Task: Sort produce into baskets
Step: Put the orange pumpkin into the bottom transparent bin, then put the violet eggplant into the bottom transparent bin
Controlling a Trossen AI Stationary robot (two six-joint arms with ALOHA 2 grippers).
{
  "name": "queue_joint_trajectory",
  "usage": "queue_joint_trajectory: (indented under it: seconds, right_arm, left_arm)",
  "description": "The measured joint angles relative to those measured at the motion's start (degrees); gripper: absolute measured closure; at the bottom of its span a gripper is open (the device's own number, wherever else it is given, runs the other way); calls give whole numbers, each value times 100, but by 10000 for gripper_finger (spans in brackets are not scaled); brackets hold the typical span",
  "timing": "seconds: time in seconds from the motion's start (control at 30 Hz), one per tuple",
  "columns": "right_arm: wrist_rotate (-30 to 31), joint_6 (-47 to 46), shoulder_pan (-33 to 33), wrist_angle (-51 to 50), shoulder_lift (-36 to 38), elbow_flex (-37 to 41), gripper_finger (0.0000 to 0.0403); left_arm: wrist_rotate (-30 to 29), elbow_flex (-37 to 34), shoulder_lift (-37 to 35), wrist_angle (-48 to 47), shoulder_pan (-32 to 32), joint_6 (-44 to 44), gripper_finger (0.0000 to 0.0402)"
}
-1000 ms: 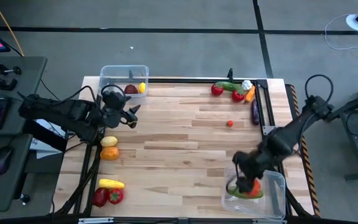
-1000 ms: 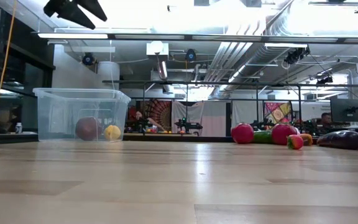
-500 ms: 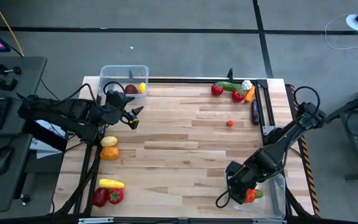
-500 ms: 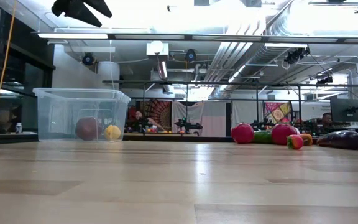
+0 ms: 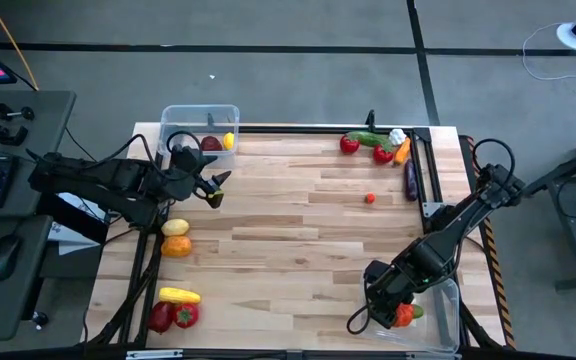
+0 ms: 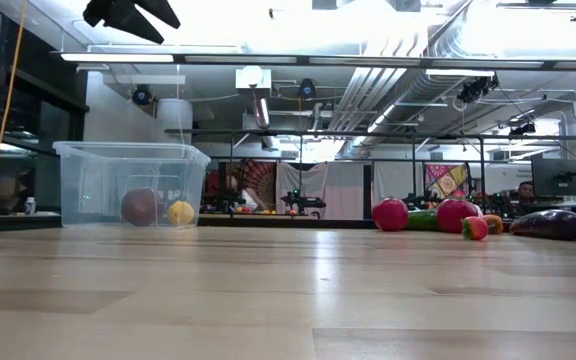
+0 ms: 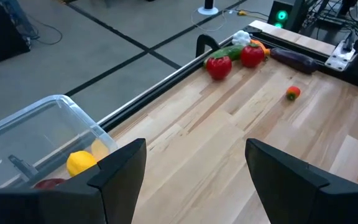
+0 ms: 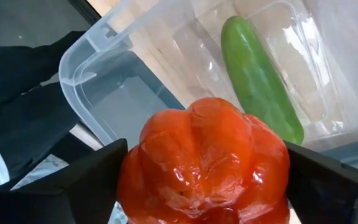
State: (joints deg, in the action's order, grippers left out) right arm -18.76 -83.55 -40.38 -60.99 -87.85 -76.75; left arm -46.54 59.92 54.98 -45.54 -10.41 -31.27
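Observation:
My right gripper (image 5: 393,308) (image 8: 205,152) hangs over the clear basket (image 5: 450,292) (image 8: 104,56) at the table's near right corner, with a red pepper (image 8: 204,149) (image 5: 402,316) between its fingers. A green cucumber (image 8: 260,81) lies on that basket's floor. My left gripper (image 5: 216,187) (image 7: 194,149) (image 6: 128,12) stands open and empty above the table, beside the far-left basket (image 5: 183,112) (image 6: 133,160). That basket holds a dark red apple (image 5: 210,143) and a lemon (image 5: 229,140) (image 7: 81,163). My right gripper has the red pepper pinched between its two fingers, one on each of its opposite sides (image 8: 135,177). The fingers slant down from above. The pepper sits over the basket's inside, above the cucumber. Its underside does not touch the basket floor.
At the far right lie two red pieces (image 5: 349,144) (image 5: 382,154), a cucumber (image 5: 366,138), garlic (image 5: 396,136), a carrot (image 5: 402,150) and an eggplant (image 5: 410,178), with a small red piece (image 5: 369,198) nearby. Along the left edge lie several yellow, orange and red pieces (image 5: 176,246) (image 5: 179,295).
My right gripper has sunk and gone toward the table's near edge with the red pepper, coming down into the mouth of the near-right basket, and then kept still.

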Motion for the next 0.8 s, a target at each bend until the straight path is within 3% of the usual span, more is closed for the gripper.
queue_joint_trajectory:
  seconds: [0.27,0.53,0.67,0.8]
  right_arm:
    - [-78,63,25,0,0,0,4]
    - [-1351,706,424,389,54,-35,8]
    - [-978,1307,760,323,85,-522,8]
    - [139,2244,1165,-166,87,-1250,8]
  left_arm:
    - [-2,0,0,-2,0,0,140]
    - [-2,0,0,-2,0,0,140]
    - [-2,0,0,-2,0,0,140]
    - [-2,0,0,-4,-1,1,140]
